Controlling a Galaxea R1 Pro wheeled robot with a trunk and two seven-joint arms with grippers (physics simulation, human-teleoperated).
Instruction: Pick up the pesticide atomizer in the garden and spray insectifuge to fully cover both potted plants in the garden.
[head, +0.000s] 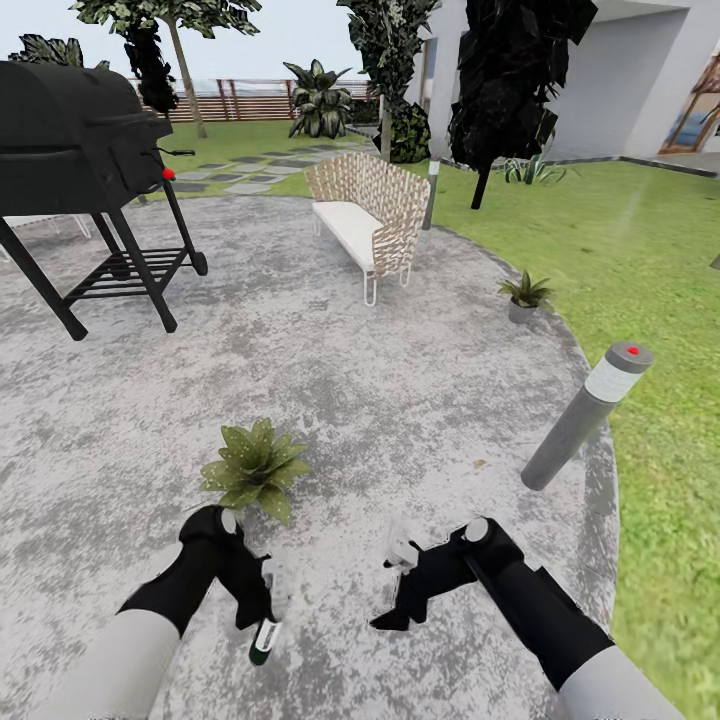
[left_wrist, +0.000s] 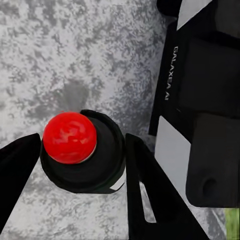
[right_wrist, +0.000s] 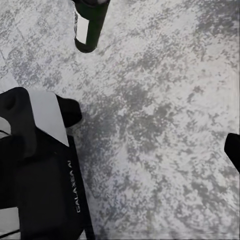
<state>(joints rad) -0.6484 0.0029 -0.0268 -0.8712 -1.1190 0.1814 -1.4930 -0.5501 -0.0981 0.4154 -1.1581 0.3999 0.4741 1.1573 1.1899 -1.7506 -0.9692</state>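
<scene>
Dark green pesticide atomizer (head: 263, 640) clamped between left gripper (left_wrist: 82, 165) fingers, red cap (left_wrist: 69, 137) seen from left wrist, right gripper (head: 400, 560) fingers' spread unclear, potted plant (head: 255, 468) ahead on stone patio (head: 400, 400)

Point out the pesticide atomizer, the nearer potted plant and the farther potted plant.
pesticide atomizer (head: 263, 640): head view, on its dark green body with the label.
nearer potted plant (head: 254, 468): head view, on the middle of its leaf rosette.
farther potted plant (head: 525, 292): head view, on its leaves above the grey pot.

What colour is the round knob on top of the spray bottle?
Bright red, on the pesticide atomizer, best seen in the left wrist view between the left gripper's fingers.
</scene>
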